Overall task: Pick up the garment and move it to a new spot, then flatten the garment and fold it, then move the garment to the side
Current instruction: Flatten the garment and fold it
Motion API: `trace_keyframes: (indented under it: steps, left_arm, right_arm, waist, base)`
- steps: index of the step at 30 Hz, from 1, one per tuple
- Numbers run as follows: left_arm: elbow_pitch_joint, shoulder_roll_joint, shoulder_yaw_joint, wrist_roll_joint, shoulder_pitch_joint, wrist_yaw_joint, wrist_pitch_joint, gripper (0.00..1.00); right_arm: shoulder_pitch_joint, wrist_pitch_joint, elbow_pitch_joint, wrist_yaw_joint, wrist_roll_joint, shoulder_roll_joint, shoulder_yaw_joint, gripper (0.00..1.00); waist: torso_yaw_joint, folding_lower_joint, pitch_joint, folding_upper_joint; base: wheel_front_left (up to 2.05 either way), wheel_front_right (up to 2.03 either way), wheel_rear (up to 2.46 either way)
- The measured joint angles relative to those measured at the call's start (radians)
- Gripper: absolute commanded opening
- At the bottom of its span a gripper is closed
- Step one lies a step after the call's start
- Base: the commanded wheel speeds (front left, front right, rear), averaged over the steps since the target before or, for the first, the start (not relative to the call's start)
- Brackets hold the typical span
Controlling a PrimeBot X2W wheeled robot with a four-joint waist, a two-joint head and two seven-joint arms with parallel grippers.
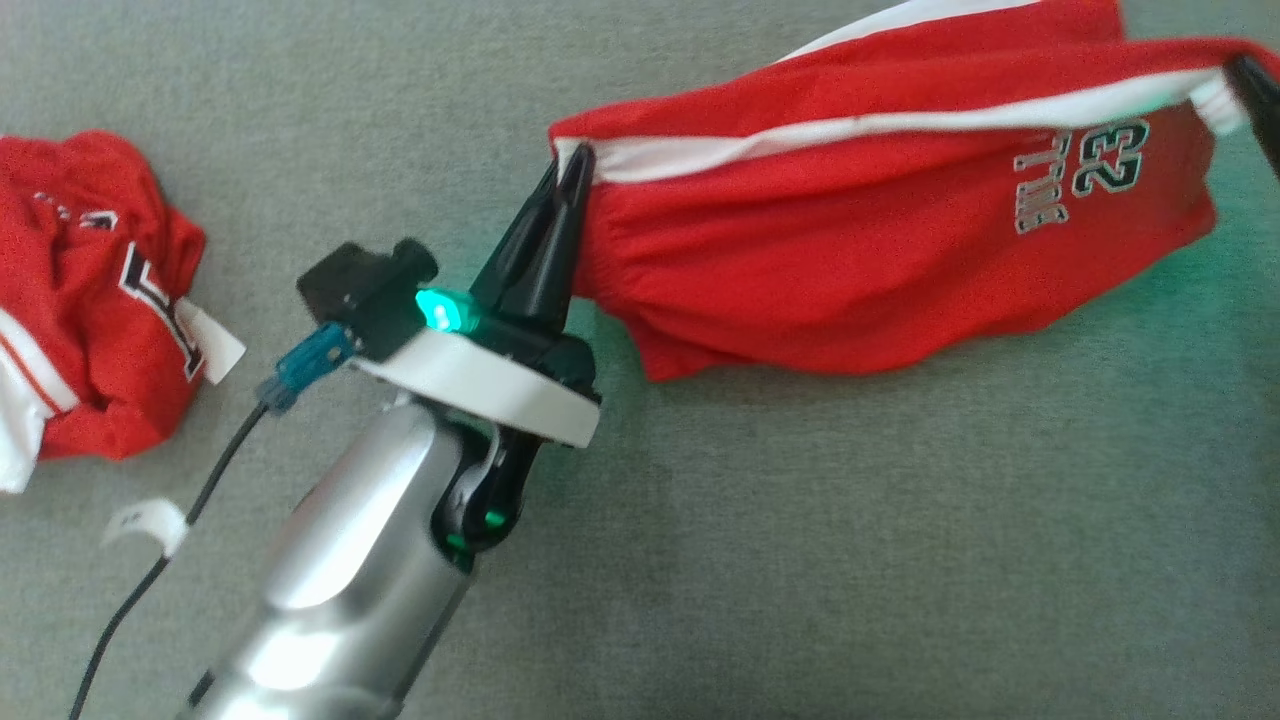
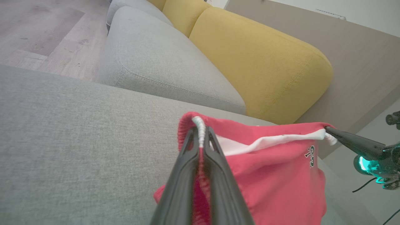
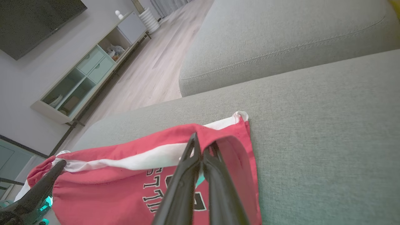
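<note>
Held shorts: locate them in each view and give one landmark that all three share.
Head view: shorts upper right, stretched between left gripper and right gripper.
Left wrist view: lower centre to right, pinched by the left gripper.
Right wrist view: lower left to centre.
Shared landmark: the white stripe along their top edge.

Head view steeply down on grey cushion (image 1: 900,560), wrist views close, facing each other, sharing red garment (image 1: 850,250)

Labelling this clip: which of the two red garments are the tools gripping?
The red shorts with the printed number, stretched between the left tool and right tool. The other red garment lies crumpled and untouched at the head view's left.
</note>
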Motion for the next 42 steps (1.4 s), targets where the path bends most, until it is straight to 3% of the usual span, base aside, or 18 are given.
trace_keyframes:
  steps: [3,4,5,6,7,11,17,19,24,33,38,41,42]
  left_arm:
    - [0.048,-0.023,-0.003,0.004,-0.038,-0.019,-0.015,0.06]
    - [0.064,-0.029,-0.006,0.004,-0.049,-0.026,-0.020,0.13]
    - [0.078,-0.035,-0.009,0.004,-0.059,-0.032,-0.025,0.31]
    - [0.093,-0.040,-0.010,0.004,-0.068,-0.035,-0.031,0.75]
    - [0.107,-0.046,-0.011,0.004,-0.076,-0.040,-0.040,1.00]
    - [0.147,-0.062,-0.017,0.012,-0.105,-0.067,-0.104,1.00]
    - [0.170,-0.069,0.000,0.057,-0.107,-0.070,-0.140,1.00]
    - [0.163,-0.074,0.020,0.096,-0.097,-0.061,-0.145,1.00]
    - [0.022,-0.090,0.151,0.271,0.008,-0.001,-0.148,1.00]
    - [-0.110,-0.115,0.234,0.480,0.246,0.044,-0.150,1.00]
    - [-0.126,-0.117,0.230,0.514,0.293,0.066,-0.150,1.00]
    - [-0.130,-0.117,0.223,0.513,0.328,0.082,-0.150,1.00]
    - [-0.130,-0.117,0.221,0.513,0.337,0.083,-0.150,1.00]
  right_arm:
    - [-0.050,0.009,0.040,0.000,0.005,-0.005,0.029,0.00]
    - [-0.063,0.009,0.050,0.000,0.005,-0.006,0.042,0.03]
    - [-0.074,0.012,0.061,0.000,0.010,-0.006,0.053,0.20]
    - [-0.085,0.014,0.076,0.000,0.016,-0.006,0.061,0.78]
    - [-0.094,0.013,0.092,0.000,0.021,-0.005,0.067,1.00]
    - [-0.139,-0.082,0.134,0.000,0.035,0.020,0.075,1.00]
    - [-0.154,-0.221,0.146,0.000,0.060,0.038,0.106,1.00]
    - [-0.144,-0.253,0.149,0.000,0.039,0.022,0.136,1.00]
    - [-0.086,-0.324,0.245,0.000,-0.141,-0.008,0.211,1.00]
    - [-0.118,-0.319,0.592,0.000,-0.278,0.136,0.158,1.00]
    - [-0.162,-0.258,0.663,0.000,-0.290,0.169,0.157,1.00]
    - [-0.180,-0.229,0.686,0.000,-0.286,0.189,0.166,0.00]
    - [-0.181,-0.229,0.694,0.000,-0.286,0.194,0.169,0.00]
  waist:
    - [0.018,-0.0001,0.019,0.0000]
    - [0.023,-0.0001,0.025,0.0000]
    - [0.027,-0.0002,0.031,0.0000]
    - [0.031,-0.0001,0.036,0.0000]
    - [0.035,-0.0001,0.041,0.0000]
    - [0.045,-0.0001,0.052,0.0000]
    - [0.046,-0.0002,0.042,0.0000]
    - [0.048,-0.0003,0.033,0.0000]
    - [0.051,-0.0004,0.007,0.0000]
    - [0.094,-0.0005,-0.041,0.0000]
    - [0.128,-0.0005,-0.062,0.0000]
    - [0.150,-0.0005,-0.079,0.0000]
    - [0.156,-0.0005,-0.085,0.0000]
  base:
    - [0.00,0.00,0.00]
    - [0.00,0.00,0.00]
    - [0.00,0.00,0.00]
    - [0.00,0.00,0.00]
    - [0.00,0.00,0.00]
    - [0.00,0.00,0.00]
    - [0.00,0.00,0.00]
    - [0.00,0.00,0.00]
    - [0.00,0.00,0.00]
    - [0.00,0.00,0.00]
    - [0.00,0.00,0.00]
    - [0.00,0.00,0.00]
    - [0.00,0.00,0.00]
